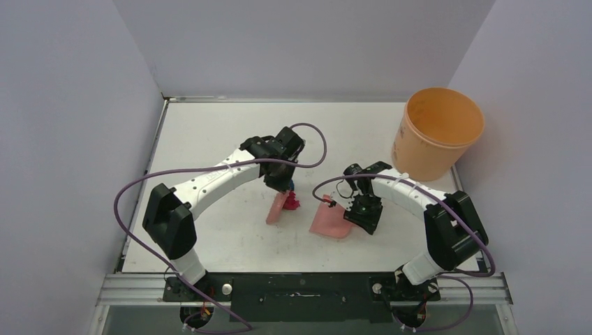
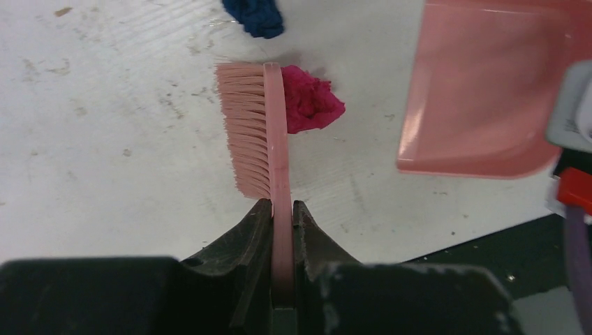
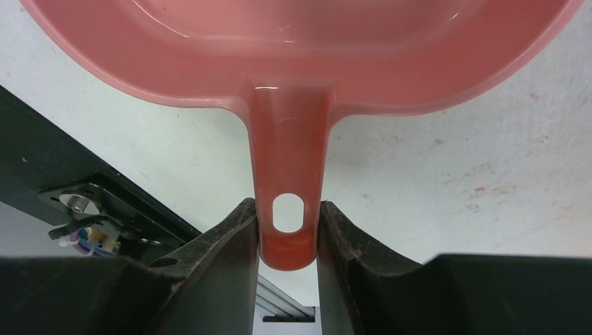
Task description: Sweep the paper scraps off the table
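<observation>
While the left jaws are clamped tight on the flat handle of the pink brush (image 2: 255,129), the brush stands on edge over the white bench (image 1: 209,132), its bristles fanning out to the left in the left wrist view. A magenta scrap (image 2: 311,98) lies on the bench right against the smooth back of the brush head, on the side away from the bristles. A dark blue scrap (image 2: 255,15) sits a little beyond it, apart from the brush tip, half cut off by the top edge of that view. From above, both wads show just under the left arm (image 1: 209,183), near the middle of the bench.

The right jaws are closed on the handle of the pink dustpan (image 3: 300,42), one pad on each side of the hanging hole. The pan reaches from the right arm (image 1: 408,187) towards the brush and stops short of the magenta scrap, with bare bench between them. Whether its front lip touches the bench I cannot tell.

An orange bucket (image 1: 438,132) stands upright at the far right corner, well apart from both scraps.
</observation>
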